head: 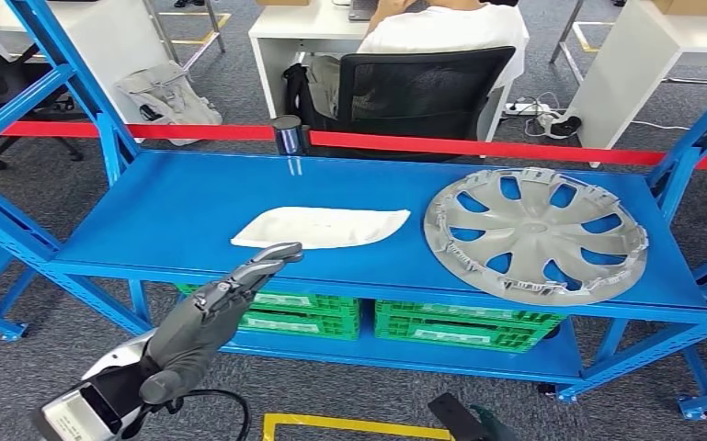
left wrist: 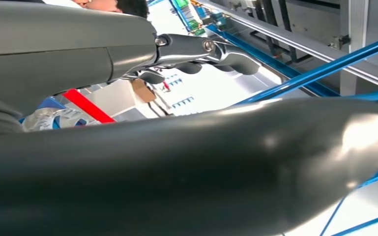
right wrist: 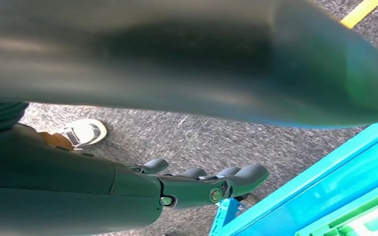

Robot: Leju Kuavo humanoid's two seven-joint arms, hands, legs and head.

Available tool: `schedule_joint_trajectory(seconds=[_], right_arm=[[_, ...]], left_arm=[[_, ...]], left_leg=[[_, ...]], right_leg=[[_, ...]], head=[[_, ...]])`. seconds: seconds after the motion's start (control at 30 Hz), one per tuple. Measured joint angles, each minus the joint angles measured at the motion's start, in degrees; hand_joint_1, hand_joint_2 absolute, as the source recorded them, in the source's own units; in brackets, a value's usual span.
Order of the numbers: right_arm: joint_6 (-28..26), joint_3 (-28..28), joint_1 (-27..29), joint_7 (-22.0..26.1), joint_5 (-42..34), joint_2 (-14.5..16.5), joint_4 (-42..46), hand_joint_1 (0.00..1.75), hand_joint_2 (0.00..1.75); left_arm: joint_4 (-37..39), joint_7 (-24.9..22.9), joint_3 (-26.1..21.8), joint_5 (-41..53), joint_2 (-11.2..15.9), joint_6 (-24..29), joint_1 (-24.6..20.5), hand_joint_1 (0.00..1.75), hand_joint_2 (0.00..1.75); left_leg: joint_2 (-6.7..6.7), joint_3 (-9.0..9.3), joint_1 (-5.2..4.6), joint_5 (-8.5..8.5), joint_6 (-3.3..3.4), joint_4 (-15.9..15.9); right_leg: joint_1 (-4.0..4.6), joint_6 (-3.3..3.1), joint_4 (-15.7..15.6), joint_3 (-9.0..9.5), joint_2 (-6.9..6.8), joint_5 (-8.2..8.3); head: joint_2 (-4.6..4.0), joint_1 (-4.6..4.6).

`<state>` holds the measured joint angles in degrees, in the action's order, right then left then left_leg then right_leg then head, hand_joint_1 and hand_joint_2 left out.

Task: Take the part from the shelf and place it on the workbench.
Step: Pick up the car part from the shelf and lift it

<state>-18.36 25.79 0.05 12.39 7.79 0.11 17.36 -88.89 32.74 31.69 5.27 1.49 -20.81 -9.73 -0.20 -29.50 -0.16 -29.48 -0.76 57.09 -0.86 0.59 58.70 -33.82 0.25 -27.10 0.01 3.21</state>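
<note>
The head view looks forward and down from high on the robot onto the blue shelf [head: 193, 211], taking in its whole top, the green crates [head: 464, 323] beneath and the left hand [head: 230, 299] at lower left; the left wrist view sits close behind that same hand [left wrist: 196, 51], sharing the shelf's blue beams [left wrist: 319, 69]; the right wrist view faces the grey carpet [right wrist: 187, 135], close behind the right hand [right wrist: 201, 184].

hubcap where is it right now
In the head view the grey hubcap lies flat on the right side of the blue shelf top, right of the white plastic part.
</note>
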Motion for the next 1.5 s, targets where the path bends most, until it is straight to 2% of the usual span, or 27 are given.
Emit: schedule_joint_trajectory(seconds=[0.4,0.63,0.73,0.77,0.8,0.87,0.9,0.93,0.97,1.03,1.07,1.1,1.13,1.17,1.27,1.33,1.4,1.5], right_arm=[[0.1,0.0,-0.1,-0.8,0.4,0.1,0.0,0.0,0.0],[0.3,0.0,-0.4,-1.0,0.7,0.3,0.0,0.0,0.0],[0.3,0.0,-0.4,-1.0,0.8,0.4,0.0,0.0,0.0],[0.3,0.0,-0.5,-1.0,0.9,0.4,0.0,0.0,0.0],[0.3,0.0,-0.5,-1.0,0.9,0.3,0.0,0.0,0.0],[0.4,0.0,-0.5,-1.1,1.0,0.3,0.0,0.0,0.0],[0.4,0.0,-0.5,-1.2,1.0,0.3,0.0,0.0,0.0],[0.4,0.0,-0.4,-1.2,1.0,0.3,0.0,0.0,0.0],[0.4,0.0,-0.4,-1.2,1.0,0.3,0.0,0.0,0.0],[0.5,0.0,-0.4,-1.2,1.0,0.3,0.0,0.0,0.0],[0.6,0.0,-0.5,-1.2,1.0,0.3,0.0,0.0,0.0],[0.7,0.0,-0.5,-1.2,1.0,0.4,0.0,0.0,0.0],[0.8,0.0,-0.5,-1.2,1.0,0.5,0.0,0.0,0.0],[0.9,0.0,-0.5,-1.2,1.0,0.5,0.0,0.0,0.0],[0.9,0.0,-0.5,-1.2,1.1,0.5,0.0,0.0,0.0],[0.9,0.0,-0.6,-1.3,1.1,0.5,0.0,0.0,0.0],[0.9,0.0,-0.7,-1.3,1.1,0.5,0.0,0.0,0.0],[0.9,0.0,-0.8,-1.3,1.1,0.5,0.0,0.0,0.0]], left_arm=[[-1.1,0.0,0.1,0.3,0.1,0.1,0.5,0.0,0.0],[-1.5,0.2,0.1,0.3,0.3,0.1,0.5,0.0,0.0],[-2.0,0.2,0.1,0.3,0.4,0.1,0.5,0.0,0.0],[-2.2,0.3,0.1,0.3,0.3,0.1,0.5,0.0,0.0],[-2.3,0.4,0.1,0.3,0.3,0.1,0.5,0.0,0.0],[-2.4,0.4,0.1,0.4,0.3,0.2,0.6,0.0,0.0],[-2.4,0.4,0.1,0.4,0.3,0.2,0.7,0.0,0.0],[-2.3,0.4,0.1,0.4,0.3,0.2,0.7,0.0,0.0],[-2.3,0.4,0.1,0.4,0.3,0.2,0.8,0.0,0.0],[-2.3,0.4,0.1,0.5,0.3,0.3,0.8,0.0,0.0],[-2.4,0.4,0.1,0.6,0.3,0.4,0.8,0.0,0.0],[-2.4,0.5,0.1,0.7,0.4,0.4,0.8,0.0,0.0],[-2.5,0.5,0.1,0.7,0.4,0.5,0.8,0.0,0.0],[-2.5,0.5,0.2,0.8,0.5,0.5,0.8,0.0,0.0],[-2.6,0.6,0.2,0.9,0.7,0.6,0.9,0.0,0.0],[-2.7,0.6,0.2,0.9,0.7,0.6,1.0,0.0,0.0],[-2.7,0.8,0.2,1.0,0.8,0.8,1.0,0.0,0.0],[-2.7,1.0,0.2,1.2,0.8,1.0,1.1,0.0,0.0]], left_leg=[[0.0,-0.02,-0.03,-0.03,0.04,0.1],[0.0,-0.11,-0.29,-0.3,0.64,0.4],[0.1,0.46,0.1,0.29,1.34,-0.6],[0.19,0.78,0.36,0.6,1.58,-1.1],[0.29,1.06,0.61,0.83,1.73,-1.5],[0.46,1.12,0.66,0.84,1.85,-1.6],[0.5,1.15,0.7,0.77,1.8,-1.6],[0.5,1.24,0.78,0.64,1.67,-1.6],[0.48,1.41,0.94,0.46,1.44,-1.5],[0.41,1.79,1.34,-0.25,0.66,-1.0],[0.38,1.77,1.38,-0.73,0.15,-0.6],[0.36,1.69,1.3,-1.15,-0.31,-0.2],[0.35,1.56,1.13,-1.45,-0.59,0.0],[0.35,1.53,1.0,-1.59,-0.56,0.1],[0.39,1.92,0.93,-1.51,0.47,-0.5],[0.39,2.12,0.97,-1.42,0.63,-0.8],[0.39,2.21,1.04,-1.33,0.27,-1.1],[0.39,2.26,1.24,-1.24,-1.27,-1.3]], right_leg=[[-0.04,0.03,0.0,0.02,0.0,0.02],[-0.29,0.51,-0.2,0.16,-0.01,0.17],[-0.23,1.05,-0.2,0.31,0.0,0.02],[-0.15,1.22,1.0,-0.22,0.01,-0.75],[-0.14,1.37,3.5,-1.41,0.01,-2.06],[-0.28,1.76,11.2,-5.42,-0.01,-5.33],[-0.41,1.97,14.3,-7.22,-0.01,-6.18],[-0.56,2.18,15.6,-8.18,-0.02,-5.97],[-0.73,2.41,14.6,-7.95,-0.04,-4.58],[-1.21,3.02,7.2,-4.7,-0.22,-0.26],[-1.31,2.91,3.8,-3.09,-0.18,1.03],[-1.42,2.56,1.5,-2.05,-0.16,1.56],[-1.46,2.09,0.7,-1.72,-0.09,1.33],[-1.42,1.45,0.6,-1.74,0.03,1.12],[-1.29,0.8,0.6,-1.69,0.03,0.89],[-1.12,0.47,0.6,-1.62,0.02,0.73],[-0.98,0.3,0.6,-1.59,0.01,0.64],[-0.81,0.21,0.7,-1.59,0.0,0.6]], head=[[-0.01,0.0],[0.01,0.01],[0.01,-0.01],[0.01,-0.04],[0.01,-0.08],[0.01,-0.12],[0.01,-0.13],[0.01,-0.13],[0.0,-0.13],[0.0,-0.15],[0.01,-0.19],[0.01,-0.21],[0.01,-0.24],[0.01,-0.24],[0.01,-0.21],[0.01,-0.21],[0.01,-0.21],[0.01,-0.22]])
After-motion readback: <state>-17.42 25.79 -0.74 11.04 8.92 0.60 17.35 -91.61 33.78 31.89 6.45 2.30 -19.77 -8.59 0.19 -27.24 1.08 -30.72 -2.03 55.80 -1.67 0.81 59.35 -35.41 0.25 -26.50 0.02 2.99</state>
